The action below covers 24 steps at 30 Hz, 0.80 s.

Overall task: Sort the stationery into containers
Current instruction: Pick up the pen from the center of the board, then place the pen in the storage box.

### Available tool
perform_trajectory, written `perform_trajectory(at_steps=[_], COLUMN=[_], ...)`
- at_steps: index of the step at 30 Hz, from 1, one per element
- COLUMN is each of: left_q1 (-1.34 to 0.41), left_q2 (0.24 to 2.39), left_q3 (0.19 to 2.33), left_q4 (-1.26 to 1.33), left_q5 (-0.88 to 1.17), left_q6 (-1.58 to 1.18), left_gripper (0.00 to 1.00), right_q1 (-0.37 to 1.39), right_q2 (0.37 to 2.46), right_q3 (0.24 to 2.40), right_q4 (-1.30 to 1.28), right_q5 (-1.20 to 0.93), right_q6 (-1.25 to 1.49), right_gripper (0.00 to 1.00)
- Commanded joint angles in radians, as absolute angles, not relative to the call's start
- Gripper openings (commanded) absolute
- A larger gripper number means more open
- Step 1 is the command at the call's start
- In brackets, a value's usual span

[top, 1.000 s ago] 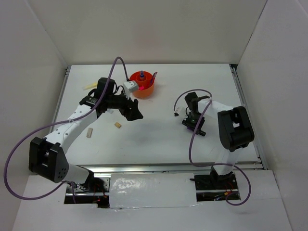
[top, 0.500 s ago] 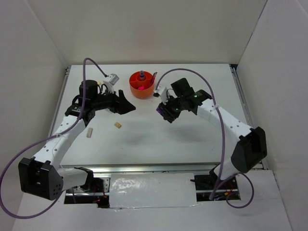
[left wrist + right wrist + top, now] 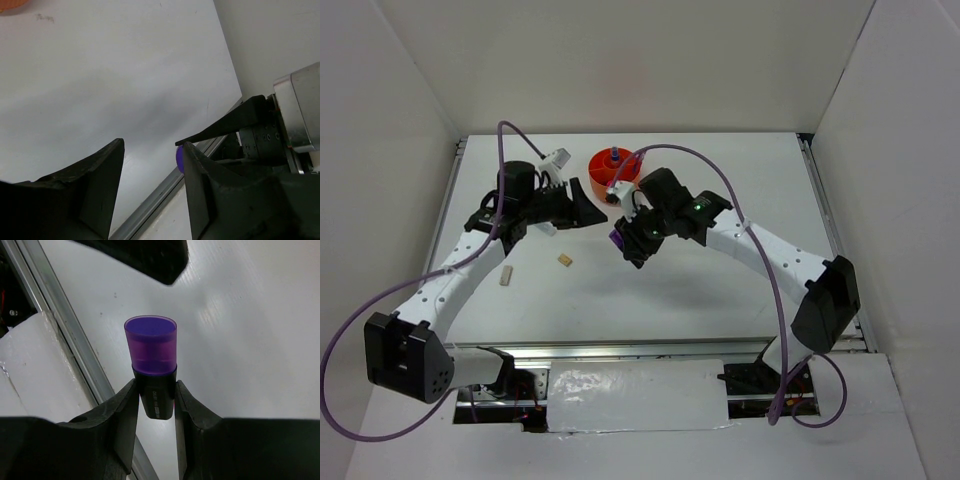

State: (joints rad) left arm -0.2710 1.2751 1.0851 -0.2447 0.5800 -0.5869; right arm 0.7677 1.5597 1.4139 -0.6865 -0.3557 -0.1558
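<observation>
White table (image 3: 720, 290), plain white walls around. Right gripper (image 3: 154, 390) clamped on the purple-black marker (image 3: 150, 347), purple cap pointing outward, held above mid-table near the orange pot (image 3: 603, 172). Left gripper (image 3: 152, 147) partly open, nothing between its fingers, close beside the pot. Tan eraser (image 3: 564, 260) lies on the table.

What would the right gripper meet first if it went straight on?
Probably the left gripper, its finger showing ahead of the held marker; depth is unclear, so it might reach the table first.
</observation>
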Motion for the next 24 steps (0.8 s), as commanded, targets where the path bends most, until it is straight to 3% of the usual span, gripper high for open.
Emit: perform_trajectory(at_steps=[1,9,15,24], left_q1=[-0.285,-0.311,-0.322,-0.321], left_q2=[1.292,1.333,1.330,1.318], left_q3=[1.106,1.094,1.078,1.086], left_q4=[-0.222,-0.201,-0.186,-0.183], left_q5=[0.563,0.606,0.646,0.676], left_q6=[-0.608,-0.621,-0.617,-0.624], left_gripper=[0.61,0.59,0.51,0.58], right_q1=[0.793,0.816,0.816,0.808], right_q2=[1.581,1.624,1.637,1.644], right_q3=[1.505,1.568,1.586,1.582], right_q4=[-0.687,-0.707,-0.704,-0.698], right_q5=[-0.301,-0.273,-0.264,-0.252], right_q6=[-0.124,-0.121,-0.118,-0.114], right_gripper=[0.00,0.00,0.00,0.00])
